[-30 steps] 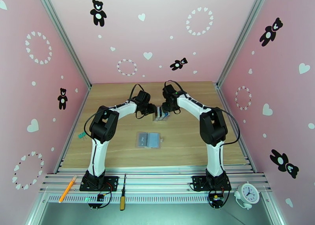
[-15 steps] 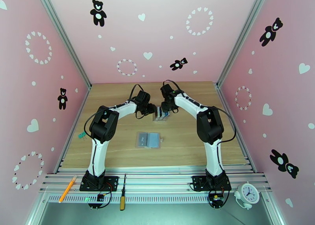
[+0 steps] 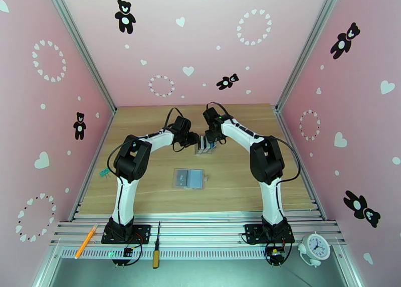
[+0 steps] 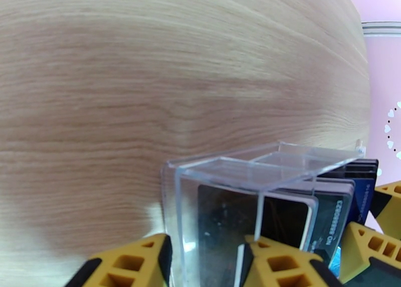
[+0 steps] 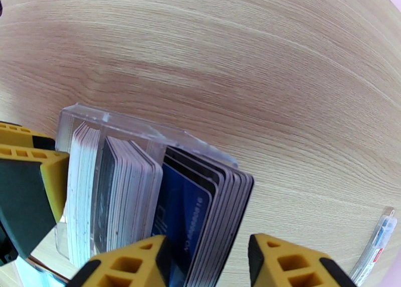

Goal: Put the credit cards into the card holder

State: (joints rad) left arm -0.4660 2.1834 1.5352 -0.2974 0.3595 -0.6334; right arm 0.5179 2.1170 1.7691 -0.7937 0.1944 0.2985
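While the left gripper (image 4: pixel 205 265) straddles one end of the rack (image 4: pixel 225 165) and the right gripper (image 5: pixel 208 263) straddles dark cards (image 5: pixel 223 202), both part open, I cannot tell if either grips; the holder (image 3: pixel 189 178) lies open nearer the bases.

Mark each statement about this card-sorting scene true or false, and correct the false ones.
1. The card holder lies open on the table, nearer the arm bases than the clear rack. True.
2. The credit cards in the clear rack lie flat. False: they stand on edge.
3. The right gripper has a finger on each side of the dark cards. True.
4. The left gripper hovers over the card holder. False: it is at the clear rack.
5. The clock stands beside the clear rack. False: it stands by the right arm's base.
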